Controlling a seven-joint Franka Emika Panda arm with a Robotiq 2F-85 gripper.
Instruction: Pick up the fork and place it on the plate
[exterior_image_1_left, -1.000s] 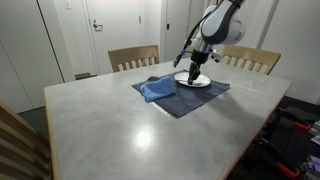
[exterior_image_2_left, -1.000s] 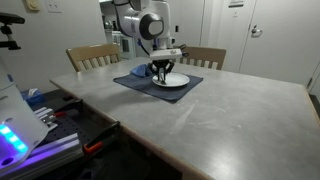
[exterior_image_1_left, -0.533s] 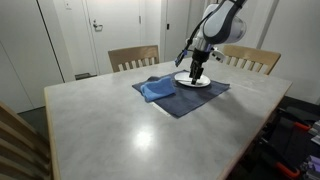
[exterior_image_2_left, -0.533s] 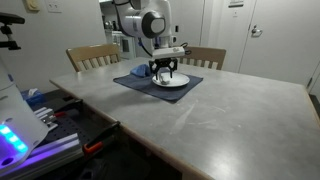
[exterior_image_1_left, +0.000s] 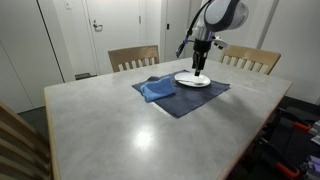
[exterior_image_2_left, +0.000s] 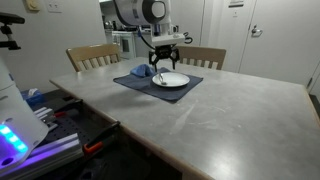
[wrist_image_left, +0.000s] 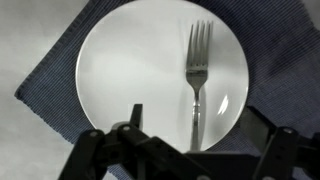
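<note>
Wrist view: fork (wrist_image_left: 197, 75) lies on the plate (wrist_image_left: 130, 70), gripper (wrist_image_left: 193, 120) empty above it.
The fork rests flat inside the white plate, tines away from the camera, handle running toward the near rim. The fingers (wrist_image_left: 135, 115) stand spread wide, holding nothing. In an exterior view the gripper (exterior_image_1_left: 200, 63) hangs clear above the plate on the dark placemat (exterior_image_1_left: 180, 100). The placing looks done; probably only the retreat is left.

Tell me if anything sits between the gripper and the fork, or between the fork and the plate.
Nothing visible does. The fork already lies on the plate, with the open gripper hanging right above it; the napkin sits off to the side on the placemat.
</note>
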